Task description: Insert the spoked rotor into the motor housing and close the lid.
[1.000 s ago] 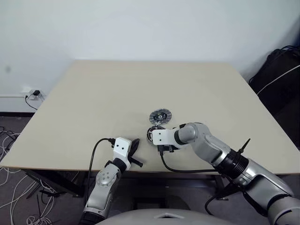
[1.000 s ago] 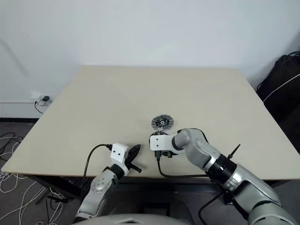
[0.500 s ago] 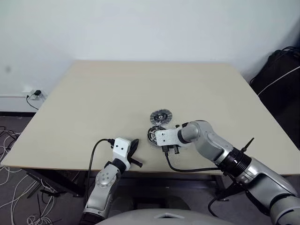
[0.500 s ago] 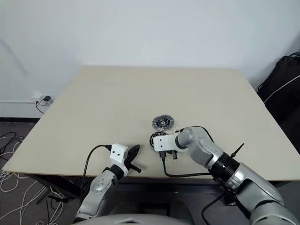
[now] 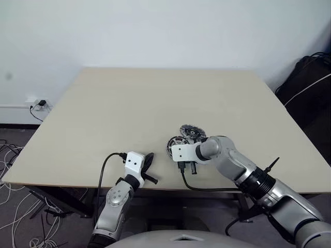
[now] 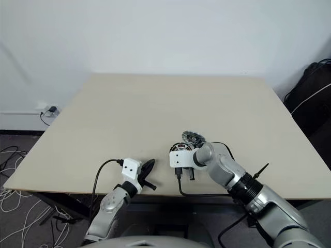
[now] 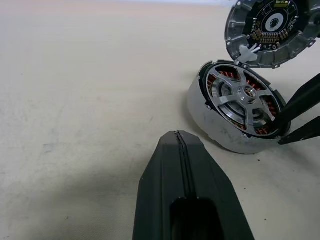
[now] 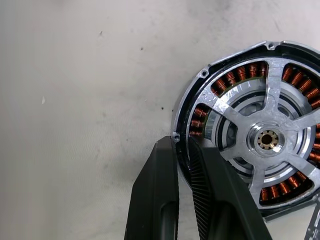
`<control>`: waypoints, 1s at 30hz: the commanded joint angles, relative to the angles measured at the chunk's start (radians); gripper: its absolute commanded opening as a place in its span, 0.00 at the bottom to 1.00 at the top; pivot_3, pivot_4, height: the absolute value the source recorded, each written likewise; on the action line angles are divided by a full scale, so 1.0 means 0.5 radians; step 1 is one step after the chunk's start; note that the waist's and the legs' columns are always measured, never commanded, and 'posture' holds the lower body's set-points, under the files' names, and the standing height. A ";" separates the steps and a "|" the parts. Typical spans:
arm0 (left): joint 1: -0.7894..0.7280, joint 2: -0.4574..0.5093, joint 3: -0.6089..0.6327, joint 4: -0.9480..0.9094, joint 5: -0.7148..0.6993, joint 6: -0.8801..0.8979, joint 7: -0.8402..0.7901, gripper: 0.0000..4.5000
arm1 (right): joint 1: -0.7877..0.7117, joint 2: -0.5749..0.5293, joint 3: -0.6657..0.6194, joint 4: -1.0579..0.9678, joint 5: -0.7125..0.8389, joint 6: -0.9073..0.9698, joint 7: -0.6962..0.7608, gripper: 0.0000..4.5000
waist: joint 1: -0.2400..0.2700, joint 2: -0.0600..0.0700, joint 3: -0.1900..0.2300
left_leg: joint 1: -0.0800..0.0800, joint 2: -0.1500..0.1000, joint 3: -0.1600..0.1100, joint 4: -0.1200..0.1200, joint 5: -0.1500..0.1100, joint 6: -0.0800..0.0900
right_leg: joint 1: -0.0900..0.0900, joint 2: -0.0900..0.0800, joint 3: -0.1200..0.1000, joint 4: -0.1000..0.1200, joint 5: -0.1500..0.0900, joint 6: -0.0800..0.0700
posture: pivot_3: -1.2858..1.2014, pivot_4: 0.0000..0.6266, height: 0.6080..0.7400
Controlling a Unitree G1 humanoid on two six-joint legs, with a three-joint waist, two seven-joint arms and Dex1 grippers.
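With the spoked rotor (image 8: 265,137) seated, the right hand (image 8: 182,150), pinching the motor housing (image 7: 210,127) rim, should steady it so the lid (image 7: 272,32) beyond closes squarely.

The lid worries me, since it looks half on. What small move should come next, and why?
Probably release the rim. The right pincer pinches the motor housing wall, the spoked rotor sits inside, and the lid leans tilted on the far edge, uncovered. Freed, it could lower the lid.
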 commanded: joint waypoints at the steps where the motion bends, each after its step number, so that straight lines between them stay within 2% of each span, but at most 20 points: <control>1: -0.011 -0.017 -0.010 -0.035 -0.012 -0.031 0.004 0.00 | 0.063 0.022 -0.106 -0.080 0.081 0.153 0.029 0.02 | 0.003 0.000 0.000 | 0.000 0.000 0.000 0.000 0.000 0.000 | 0.000 0.000 0.000 0.000 0.000 0.000 | 0.52 0.00 1.00; 9: -0.008 -0.030 -0.021 -0.028 -0.013 -0.036 0.003 0.00 | 0.183 0.072 -0.312 -0.458 0.317 0.643 0.054 0.02 | 0.006 0.001 0.000 | -0.006 0.000 0.000 -0.001 -0.004 0.002 | -0.007 0.000 0.001 -0.001 0.000 -0.002 | 0.52 0.00 1.00; 16: -0.018 -0.038 -0.022 -0.010 -0.016 -0.042 -0.008 0.00 | 0.228 0.218 -0.479 -0.768 0.546 1.371 -0.131 0.02 | 0.005 0.001 0.000 | -0.018 0.000 -0.001 0.000 -0.004 0.002 | -0.018 -0.001 0.001 0.000 0.000 -0.002 | 0.52 0.00 1.00; 21: -0.044 -0.037 -0.023 0.006 -0.016 -0.039 -0.024 0.00 | 0.186 0.393 -0.601 -0.805 0.694 1.757 -0.355 0.02 | 0.002 0.001 0.000 | -0.020 0.000 -0.001 0.000 -0.004 0.001 | -0.021 -0.001 0.001 0.001 0.000 -0.003 | 0.52 0.00 1.00; 30: -0.069 -0.034 -0.025 0.024 -0.015 -0.042 -0.038 0.00 | 0.132 0.642 -0.647 -0.605 0.816 1.835 -0.779 0.02 | -0.015 0.002 -0.001 | -0.022 -0.001 0.000 0.000 -0.003 0.000 | -0.024 -0.001 0.001 0.003 0.000 -0.003 | 0.52 0.00 1.00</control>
